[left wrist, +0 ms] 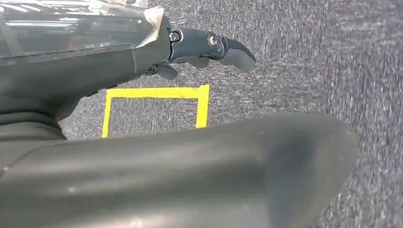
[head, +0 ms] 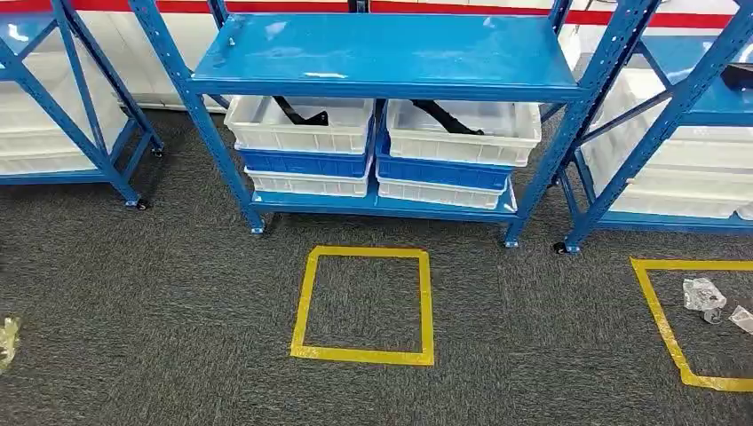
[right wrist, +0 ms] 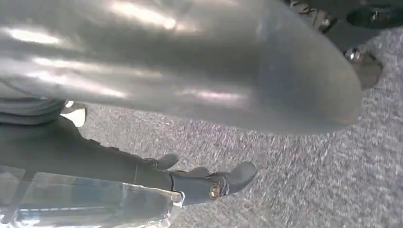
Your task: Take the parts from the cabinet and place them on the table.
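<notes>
Head view looks down on a blue rack (head: 391,53) standing on grey carpet (head: 178,302). On the rack's bottom shelf sit two stacks of bins side by side. The top white bin of the left stack (head: 297,124) holds a black part (head: 300,113), a long thin piece lying slantwise, its far end toward the rack's left post and its near end toward the middle. The top white bin of the right stack (head: 462,131) holds another black part (head: 447,116), slanting the same way. A yellow tape square (head: 366,306) lies on the carpet just in front of the rack.

Left wrist view has the left hand (left wrist: 199,50) hanging over the carpet above the tape square, fingers stretched out and apart, holding nothing.

Right wrist view has the right hand (right wrist: 204,183) over bare carpet, fingers likewise extended and touching nothing.
</notes>
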You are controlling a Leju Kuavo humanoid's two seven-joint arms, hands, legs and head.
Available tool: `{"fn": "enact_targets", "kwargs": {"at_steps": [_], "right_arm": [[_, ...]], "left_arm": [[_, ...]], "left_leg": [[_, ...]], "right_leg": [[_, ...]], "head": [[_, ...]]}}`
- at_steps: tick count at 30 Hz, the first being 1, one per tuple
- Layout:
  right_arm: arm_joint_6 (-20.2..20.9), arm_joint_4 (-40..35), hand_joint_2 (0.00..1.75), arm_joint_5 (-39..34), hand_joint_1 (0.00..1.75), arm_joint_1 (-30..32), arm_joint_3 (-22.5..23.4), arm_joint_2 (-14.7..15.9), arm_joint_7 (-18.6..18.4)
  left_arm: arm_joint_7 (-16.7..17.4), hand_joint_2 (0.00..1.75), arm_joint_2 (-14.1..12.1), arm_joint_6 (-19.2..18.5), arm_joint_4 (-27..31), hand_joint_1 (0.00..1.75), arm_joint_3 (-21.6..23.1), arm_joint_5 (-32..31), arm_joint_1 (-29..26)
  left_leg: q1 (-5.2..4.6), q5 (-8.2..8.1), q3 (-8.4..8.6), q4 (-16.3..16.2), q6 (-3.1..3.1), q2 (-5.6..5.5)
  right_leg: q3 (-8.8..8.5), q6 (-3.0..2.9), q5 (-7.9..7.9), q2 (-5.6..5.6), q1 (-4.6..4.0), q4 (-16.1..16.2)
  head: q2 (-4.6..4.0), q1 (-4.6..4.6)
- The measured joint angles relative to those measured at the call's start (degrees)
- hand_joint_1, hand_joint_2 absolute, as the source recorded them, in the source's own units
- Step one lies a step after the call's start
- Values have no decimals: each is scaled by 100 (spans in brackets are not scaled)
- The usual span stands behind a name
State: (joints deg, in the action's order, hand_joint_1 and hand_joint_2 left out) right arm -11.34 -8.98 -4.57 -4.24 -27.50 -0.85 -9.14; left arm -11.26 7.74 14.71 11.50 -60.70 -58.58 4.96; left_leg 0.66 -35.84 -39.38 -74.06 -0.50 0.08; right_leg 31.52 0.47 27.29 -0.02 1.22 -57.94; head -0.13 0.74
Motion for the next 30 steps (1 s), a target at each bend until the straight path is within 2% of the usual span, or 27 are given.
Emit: {"fn": "enact_targets", "kwargs": {"at_steps": [1,2,3,5,6,7,10,11,12,13,15,16,17,18,19,20,21,22,23,24,25,26,27,28,29,30], "right_arm": [[0,0,0,0,0,5,0,-2,0],[0,0,0,0,0,5,-2,-2,-2],[0,0,0,0,0,2,0,-2,0],[0,0,0,0,0,-3,-2,-7,0],[0,0,0,0,0,-4,-2,-11,0],[0,0,0,0,0,-6,-2,-13,0],[0,0,0,0,0,-2,-2,-13,0],[0,0,0,0,0,-4,0,-9,0],[0,0,0,0,0,-3,-2,-4,0],[0,0,0,0,0,-4,-2,-11,0],[0,0,0,0,0,1,-2,-11,0],[0,0,0,0,0,4,-2,-11,0],[0,0,0,0,0,12,-2,-11,0],[0,0,0,0,0,17,-2,-4,0],[0,0,0,0,0,15,-2,4,0],[0,0,0,0,0,6,-2,11,0],[0,0,0,0,0,-2,-2,9,0],[0,0,0,0,0,-9,-2,2,0],[0,0,0,0,0,-6,-2,-4,0],[0,0,0,0,0,-3,-2,-26,0],[0,0,0,0,0,5,-2,-26,0],[0,0,0,0,0,3,0,-17,0],[0,0,0,0,0,1,0,-28,0],[0,0,0,0,0,-2,0,-33,0],[0,0,0,0,0,-9,0,-44,0],[0,0,0,0,0,-5,0,-50,0]], "left_arm": [[0,0,0,2,0,0,0,2,-5],[2,0,0,2,0,0,-2,2,-8],[4,0,-4,2,0,0,-2,2,-8],[4,0,-9,2,0,0,-2,2,-5],[4,0,-13,2,0,0,-2,2,-3],[4,0,-13,2,0,0,-2,2,5],[7,0,-11,2,0,0,-2,2,0],[7,0,-11,2,0,0,-2,2,2],[7,0,-11,2,0,0,-2,2,1],[7,0,-18,9,0,0,-2,0,8],[7,0,-11,4,0,0,-2,2,4],[7,0,-11,4,0,0,-2,2,3],[7,0,-11,4,0,0,-2,0,1],[7,0,-9,4,0,0,-2,2,1],[7,0,-7,4,0,0,-2,0,1],[7,0,-4,2,0,0,-2,0,1],[7,0,-4,2,0,0,-2,2,2],[7,0,-5,2,0,0,-2,0,2],[7,0,-9,2,0,0,-2,2,3],[7,0,-15,2,0,0,-2,0,2],[7,0,-15,2,0,0,-2,2,2],[7,0,-15,2,0,0,-2,0,2],[7,0,-39,2,2,0,-2,0,3],[7,0,-37,4,2,0,-2,2,3],[7,0,-37,4,2,0,-2,0,6],[7,0,-26,4,0,0,-2,0,6]], "left_leg": [[0,-25,-147,-245,-4,0],[0,92,-149,-185,3,0],[0,317,-24,111,17,1],[4,833,470,1127,62,0],[-3,881,647,1494,94,-14],[-20,857,668,1543,106,-21],[-73,870,657,1554,211,-23],[-7,925,697,1635,281,-14],[-21,927,713,1653,303,1],[-18,936,706,1652,336,7],[-24,933,693,1648,340,12],[-24,932,689,1645,341,12],[-23,931,691,1644,340,10],[-17,928,697,1643,335,4],[-11,923,708,1641,326,-1],[-7,913,727,1638,308,-3],[-15,900,736,1631,278,-1],[-71,862,737,1600,229,-3],[-75,841,730,1583,238,2],[-72,837,735,1588,351,0],[-69,862,739,1594,385,1],[-61,861,738,1596,377,1],[-70,855,743,1588,356,0],[-94,864,761,1629,368,0],[-106,910,806,1745,418,6],[4,1060,981,2052,458,17]], "right_leg": [[-4,-4,3,2,-9,0],[-12,-4,5,8,-11,-1],[-28,-3,7,20,-10,-1],[-67,8,26,47,-9,-1],[-70,24,37,49,-34,-5],[-61,69,63,54,-94,-16],[-51,161,48,52,-56,31],[-44,198,78,44,-72,-20],[2,197,155,36,-61,-149],[188,159,363,37,-61,-522],[635,122,734,37,-52,-1435],[820,149,827,37,-50,-1804],[837,194,787,36,-45,-1812],[724,255,649,36,-35,-1560],[504,320,446,31,-25,-1096],[212,371,223,19,-9,-503],[-20,382,83,-14,4,-30],[-30,305,42,-6,-33,30],[-66,252,7,-3,15,46],[-64,245,5,-2,5,40],[-66,243,4,-1,-9,40],[-64,243,1,1,-7,47],[-71,262,-12,2,30,66],[-78,265,-15,2,53,84],[-114,272,-45,2,30,159],[-122,254,-35,-6,-5,144]], "head": [[0,-4],[0,0],[0,0],[0,0],[0,0],[0,-9],[0,-13],[0,-15],[0,-26],[0,-48],[0,-59],[0,-66],[0,-61],[0,-68],[0,-68],[0,-70],[0,-74],[0,-70],[0,-48],[0,-37],[0,-39],[0,-44],[0,-46],[0,-31],[0,-20],[0,-17]]}}
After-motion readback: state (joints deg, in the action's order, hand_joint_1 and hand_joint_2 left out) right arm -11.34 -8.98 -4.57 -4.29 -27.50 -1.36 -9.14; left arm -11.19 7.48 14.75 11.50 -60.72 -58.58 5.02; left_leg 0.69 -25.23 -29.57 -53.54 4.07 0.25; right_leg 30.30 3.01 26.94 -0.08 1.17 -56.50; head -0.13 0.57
